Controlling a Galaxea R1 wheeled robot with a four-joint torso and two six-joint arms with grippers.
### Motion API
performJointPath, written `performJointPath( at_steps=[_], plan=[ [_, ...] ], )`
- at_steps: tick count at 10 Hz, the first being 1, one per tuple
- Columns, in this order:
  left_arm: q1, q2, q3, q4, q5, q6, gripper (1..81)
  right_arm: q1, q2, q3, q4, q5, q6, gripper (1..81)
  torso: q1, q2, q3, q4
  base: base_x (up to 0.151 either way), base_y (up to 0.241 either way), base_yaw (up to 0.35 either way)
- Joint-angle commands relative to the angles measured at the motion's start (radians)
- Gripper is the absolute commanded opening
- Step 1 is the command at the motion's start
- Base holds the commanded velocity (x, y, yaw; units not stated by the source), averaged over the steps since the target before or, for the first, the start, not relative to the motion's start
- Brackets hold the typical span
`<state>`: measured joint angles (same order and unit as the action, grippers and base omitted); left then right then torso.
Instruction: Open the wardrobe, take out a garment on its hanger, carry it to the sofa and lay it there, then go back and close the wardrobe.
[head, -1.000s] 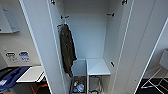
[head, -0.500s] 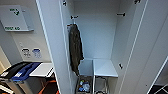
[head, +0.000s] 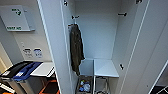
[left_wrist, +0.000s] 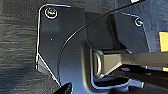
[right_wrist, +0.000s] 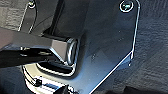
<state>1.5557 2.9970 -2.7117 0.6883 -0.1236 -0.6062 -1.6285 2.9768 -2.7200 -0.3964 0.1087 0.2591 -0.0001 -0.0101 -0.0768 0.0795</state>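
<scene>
- The wardrobe (head: 100, 37) stood open in front of the camera, its left door (head: 53, 50) swung out toward the viewer and its right door (head: 147, 55) swung out on the other side.
- A jacket (head: 75, 48) hung inside against the left wall, below a hook (head: 74, 17).
- A shelf (head: 105, 68) sat low inside, right of the jacket's hem.
- A bin (head: 83, 86) sat under the shelf.
- Left of the wardrobe, a wall cabinet (head: 16, 18) hung above lidded waste bins.
</scene>
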Motion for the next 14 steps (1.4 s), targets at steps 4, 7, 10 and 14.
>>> performJointPath(
  at_steps=[4, 7, 10, 14],
  plan=[
    [-0.030, -0.009, -0.002, -0.003, 0.042, -0.007, 81.1, 0.031, 0.001, -0.001, 0.016, -0.058, 0.003, 81.1, 0.000, 0.000, 0.000, 0.000, 0.000, 0.000, 0.000],
    [-0.030, -0.010, -0.002, -0.003, 0.042, -0.007, 81.1, 0.032, 0.026, -0.006, 0.014, -0.057, 0.002, 81.1, 0.000, 0.000, 0.000, 0.000, 0.025, 0.000, 0.000],
    [-0.030, -0.010, -0.002, -0.003, 0.042, -0.007, 81.1, 0.032, 0.026, -0.007, 0.014, -0.055, 0.003, 81.1, 0.000, -0.002, 0.000, 0.000, 0.114, 0.000, 0.000],
    [-0.027, -0.010, -0.002, -0.003, 0.041, -0.007, 81.1, 0.032, 0.026, -0.007, 0.016, -0.055, 0.003, 81.1, 0.001, -0.001, 0.000, 0.000, 0.124, 0.000, 0.000]
  ],
)
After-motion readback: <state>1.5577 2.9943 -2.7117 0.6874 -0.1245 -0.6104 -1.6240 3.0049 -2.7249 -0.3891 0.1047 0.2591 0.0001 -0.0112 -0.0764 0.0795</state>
